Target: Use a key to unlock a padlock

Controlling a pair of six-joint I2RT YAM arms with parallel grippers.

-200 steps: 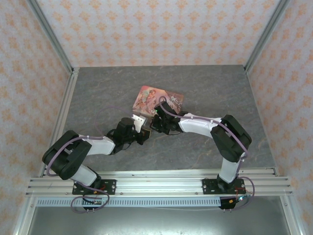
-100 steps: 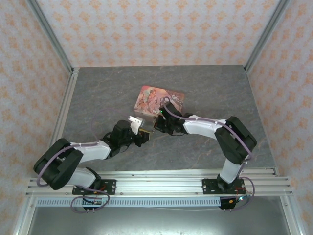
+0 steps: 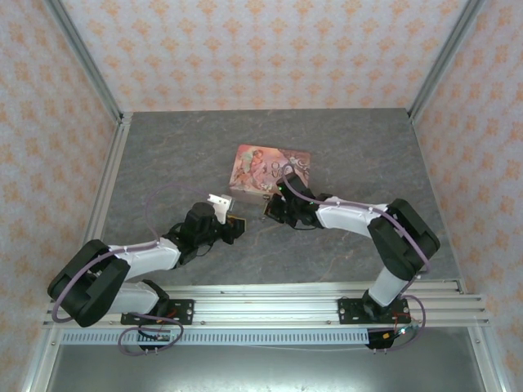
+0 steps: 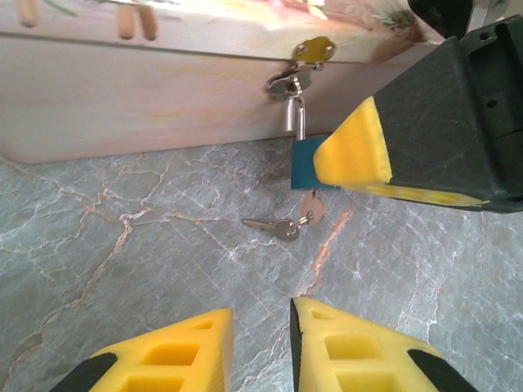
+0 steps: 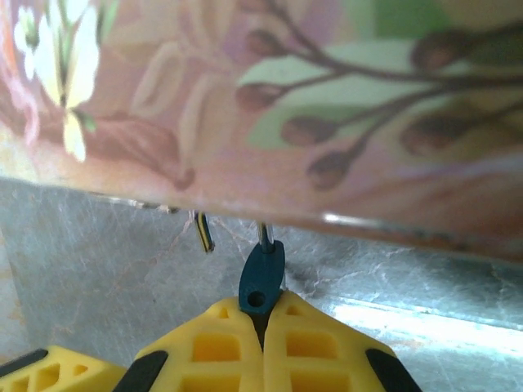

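No text, label, brand, number or sign can be read in any view. The only print is the picture on the lid of the pink tin [image 3: 261, 167], showing figures, flowers and budded branches; no lettering resolves on it. The teal body of the padlock [image 5: 261, 279] is a plain face, with no stamp legible.
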